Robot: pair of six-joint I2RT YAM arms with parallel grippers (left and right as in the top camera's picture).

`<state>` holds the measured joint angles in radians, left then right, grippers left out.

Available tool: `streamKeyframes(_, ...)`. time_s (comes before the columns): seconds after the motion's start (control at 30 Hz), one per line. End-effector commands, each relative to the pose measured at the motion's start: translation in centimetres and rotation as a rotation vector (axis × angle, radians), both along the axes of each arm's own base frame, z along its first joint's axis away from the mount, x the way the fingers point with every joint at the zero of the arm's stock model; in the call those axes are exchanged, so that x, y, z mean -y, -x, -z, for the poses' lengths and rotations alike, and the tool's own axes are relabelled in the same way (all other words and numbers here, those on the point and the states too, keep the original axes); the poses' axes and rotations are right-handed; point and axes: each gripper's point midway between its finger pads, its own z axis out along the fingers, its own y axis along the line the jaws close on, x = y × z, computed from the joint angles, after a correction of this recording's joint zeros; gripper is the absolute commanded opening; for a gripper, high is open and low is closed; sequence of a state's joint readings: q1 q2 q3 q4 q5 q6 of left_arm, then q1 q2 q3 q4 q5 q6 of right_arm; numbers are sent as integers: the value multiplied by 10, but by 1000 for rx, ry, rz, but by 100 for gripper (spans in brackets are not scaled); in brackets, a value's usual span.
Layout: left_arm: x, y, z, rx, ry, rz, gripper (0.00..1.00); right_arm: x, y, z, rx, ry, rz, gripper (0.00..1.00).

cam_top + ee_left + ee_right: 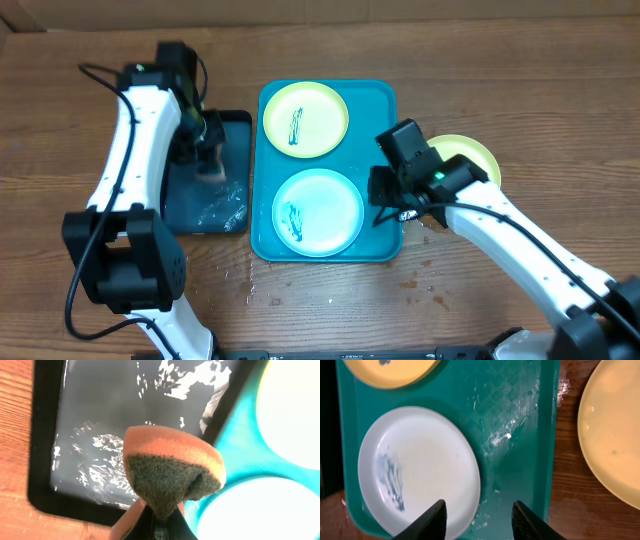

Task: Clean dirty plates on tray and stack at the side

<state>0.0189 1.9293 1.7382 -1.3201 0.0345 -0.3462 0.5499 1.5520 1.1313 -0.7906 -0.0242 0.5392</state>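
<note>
Fingers (pixel 530 521) of the right gripper (pixel 479 506) are hanging spread over the tray (pixel 520 410); at upper left, the left gripper (pixel 207 148) is clenching a sponge (pixel 172 467).

1. The counter (pixel 330 310) was brown wood with a visible grain, matt, and spotted with wet patches.
2. The tray (pixel 515 420) was turquoise plastic, finely cross-hatched and shiny where water lay on it.
3. The light blue plate (pixel 430 460) and a yellow-green plate (pixel 615 435) looked smooth with a soft sheen.
4. The black tray (pixel 100 410) was glossy, streaked with bright wet glare.
5. The sponge (pixel 170 470) was porous orange foam with a rough, dark green scouring face.
</note>
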Motion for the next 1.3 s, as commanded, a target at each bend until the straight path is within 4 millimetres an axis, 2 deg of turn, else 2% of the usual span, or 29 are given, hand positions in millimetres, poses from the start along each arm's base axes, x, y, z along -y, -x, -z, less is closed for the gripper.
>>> streamKeyframes(0.0, 30, -8, -59, 102, 91, 105, 4, -2, -11, 20, -28, 17, 50, 46)
streamKeyframes(0.13, 48, 2, -76, 108, 92, 154, 4, -14, -11, 46, -90, -2, 18, 48)
streamKeyframes(0.33, 80, 19, -70, 54, 91, 244, 4, -28, -8, 87, -178, -22, -37, 47)
streamKeyframes(0.4, 88, 22, -67, 44, 93, 256, 4, -31, -7, 95, -195, -29, -47, 40)
streamKeyframes(0.47, 97, 24, -60, 34, 94, 264, 4, -31, -8, 101, -205, -26, -39, 27)
streamKeyframes(0.6, 122, 33, -21, -11, 99, 245, 4, -31, -8, 109, -240, -42, 59, 5)
streamKeyframes(0.63, 138, 40, 3, -33, 123, 226, 4, -30, -8, 109, -245, -42, 78, 4)
streamKeyframes(0.67, 145, 42, 11, -37, 141, 230, 4, -30, -8, 109, -245, -41, 77, 4)
streamKeyframes(0.73, 179, 53, 50, -34, 229, 265, 4, -30, -7, 110, -247, -40, 77, 4)
streamKeyframes(0.87, 199, 63, 91, 10, 238, 297, 4, -29, -7, 110, -249, -38, 76, 4)
streamKeyframes(0.93, 197, 60, 104, 55, 202, 308, 4, -29, -6, 110, -252, -34, 69, 4)
streamKeyframes(1.03, 166, 54, 120, 101, 21, 306, 4, -28, -4, 110, -258, -30, 69, 4)
streamKeyframes(1.2, 102, 51, 117, 88, -285, 271, 4, -28, -4, 111, -259, -29, 70, 4)
streamKeyframes(1.27, 90, 48, 116, 87, -318, 277, 4, -28, -4, 110, -259, -29, 70, 4)
